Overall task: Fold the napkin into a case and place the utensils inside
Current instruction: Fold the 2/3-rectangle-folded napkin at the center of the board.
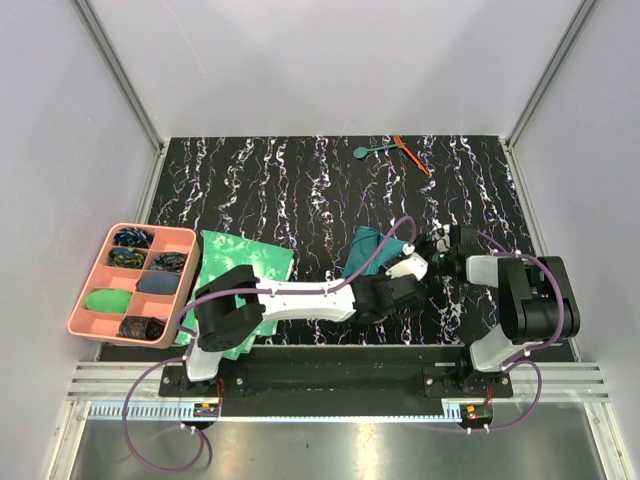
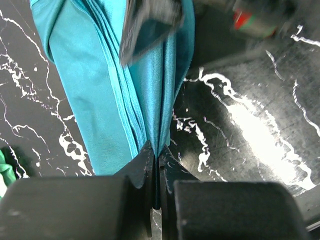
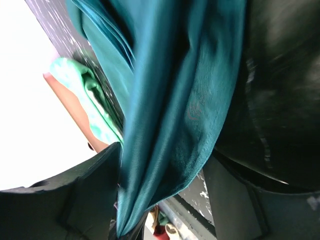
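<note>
The left arm [image 1: 300, 298] stretches low, right of the pink tray [image 1: 85, 300]; the left hand [image 2: 156, 162] pinches the napkin [image 2: 100, 100] tight, well right of that tray; the right hand [image 3: 167, 170] gapes wide, cloth hanging loose between its fingers.

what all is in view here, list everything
napkin: one, dark teal, bunched up at the table's middle between the two arms
spoon: one, teal, at the far edge of the table
stick utensil: one, orange-red, just right of the spoon
compartment tray: one, pink, at the left edge
bundles: six in the tray; four dark patterned, one green, one slate blue
mottled cloth: one visible, light green and white, lying flat right of the tray
table top: one, black with white veining
left end effector: one, black, shut on the napkin's edge
right end effector: one, black, open, napkin hanging between its fingers
</note>
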Motion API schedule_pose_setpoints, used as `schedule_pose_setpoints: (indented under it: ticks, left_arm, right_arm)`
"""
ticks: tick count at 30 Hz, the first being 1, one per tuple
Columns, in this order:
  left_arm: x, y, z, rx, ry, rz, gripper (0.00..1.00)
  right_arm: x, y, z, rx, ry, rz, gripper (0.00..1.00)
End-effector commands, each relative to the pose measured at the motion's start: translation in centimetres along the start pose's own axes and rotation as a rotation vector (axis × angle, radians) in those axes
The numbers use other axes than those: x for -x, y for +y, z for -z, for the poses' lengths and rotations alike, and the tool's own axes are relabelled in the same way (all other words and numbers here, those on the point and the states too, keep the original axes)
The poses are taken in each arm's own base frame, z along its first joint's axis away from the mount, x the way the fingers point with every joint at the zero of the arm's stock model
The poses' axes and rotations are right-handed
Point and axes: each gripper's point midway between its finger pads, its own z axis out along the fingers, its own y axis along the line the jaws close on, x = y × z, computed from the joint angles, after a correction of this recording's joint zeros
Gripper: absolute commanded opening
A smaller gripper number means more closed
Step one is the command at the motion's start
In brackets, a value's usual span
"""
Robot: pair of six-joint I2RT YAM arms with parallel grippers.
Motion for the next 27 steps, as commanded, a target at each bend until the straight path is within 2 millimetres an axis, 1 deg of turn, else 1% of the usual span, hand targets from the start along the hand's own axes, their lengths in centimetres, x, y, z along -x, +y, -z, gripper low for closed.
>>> schedule_pose_setpoints:
  ticks: [1, 2, 3, 4, 5, 6, 7, 9, 10, 11, 12, 13, 15, 17, 18, 20, 21, 22, 24, 27]
  left_arm:
    - [1.5, 0.3, 1.4, -0.032, -0.048, 0.033, 0.0]
    - [1.4, 0.2, 1.3, -0.036, -0.044, 0.036, 0.0]
    - [1.3, 0.1, 1.2, -0.041, -0.04, 0.036, 0.0]
    - [1.3, 0.0, 1.3, -0.046, -0.04, 0.04, 0.0]
    - [1.2, -0.2, 1.2, -0.051, -0.036, 0.039, 0.0]
    - [1.2, -0.3, 1.2, -0.055, -0.035, 0.038, 0.0]
    - [1.1, -0.3, 1.2, -0.057, -0.033, 0.038, 0.0]
    - [1.2, -0.2, 1.2, -0.057, -0.034, 0.037, 0.0]
    - [1.1, -0.3, 1.3, -0.06, -0.034, 0.036, 0.0]
    - [1.2, -0.3, 1.3, -0.064, -0.034, 0.038, 0.0]
    - [1.2, -0.4, 1.4, -0.069, -0.037, 0.038, 0.0]
    - [1.2, -0.3, 1.4, -0.069, -0.035, 0.04, 0.0]
    - [1.1, -0.5, 1.4, -0.076, -0.035, 0.041, 0.0]
    - [1.0, -0.5, 1.3, -0.076, -0.031, 0.044, 0.0]
    - [0.9, -0.5, 1.3, -0.077, -0.03, 0.044, 0.0]
    - [0.7, -0.5, 1.3, -0.081, -0.027, 0.046, 0.0]
    - [0.4, -0.7, 1.3, -0.085, -0.022, 0.044, 0.0]
    - [0.6, -0.7, 1.4, -0.092, -0.028, 0.049, 0.0]
    - [0.4, -1.1, 1.4, -0.114, -0.023, 0.055, 0.0]
    - [0.1, -2.0, 1.4, -0.162, -0.014, 0.053, 0.0]
  right_arm:
    - [2.2, -1.1, 0.5, -0.066, -0.079, 0.057, 0.76]
    - [3.3, -1.4, 0.9, -0.066, -0.107, 0.044, 0.76]
    - [3.7, -1.6, 0.8, -0.07, -0.103, 0.049, 0.76]
    - [4.4, -1.0, 0.7, -0.063, -0.113, 0.061, 0.75]
    - [4.3, -1.6, 0.6, -0.087, -0.097, 0.05, 0.74]
    - [4.9, -1.9, 0.6, -0.105, -0.112, 0.048, 0.73]
    - [5.6, -1.7, 0.6, -0.107, -0.128, 0.058, 0.72]
    - [6.4, -2.0, 0.6, -0.13, -0.147, 0.067, 0.67]
    - [6.9, -1.7, 0.7, -0.129, -0.159, 0.085, 0.67]
    - [7.0, -1.9, 0.6, -0.135, -0.158, 0.098, 0.67]
    - [7.2, -2.0, 0.5, -0.141, -0.16, 0.1, 0.63]
    - [7.7, -1.8, 0.6, -0.141, -0.17, 0.108, 0.62]
    - [8.3, -2.0, 0.6, -0.161, -0.186, 0.121, 0.61]
    - [8.6, -2.4, 0.4, -0.173, -0.185, 0.123, 0.6]
    - [8.7, -2.1, 0.3, -0.162, -0.177, 0.13, 0.58]
    - [9.0, -2.4, 0.2, -0.171, -0.179, 0.131, 0.55]
    - [9.1, -2.3, 0.1, -0.17, -0.18, 0.135, 0.52]
    - [9.2, -2.4, 0.1, -0.173, -0.179, 0.14, 0.47]
    - [9.3, -2.3, 0.1, -0.171, -0.181, 0.152, 0.43]
    - [9.6, -1.7, 0.4, -0.162, -0.196, 0.181, 0.34]
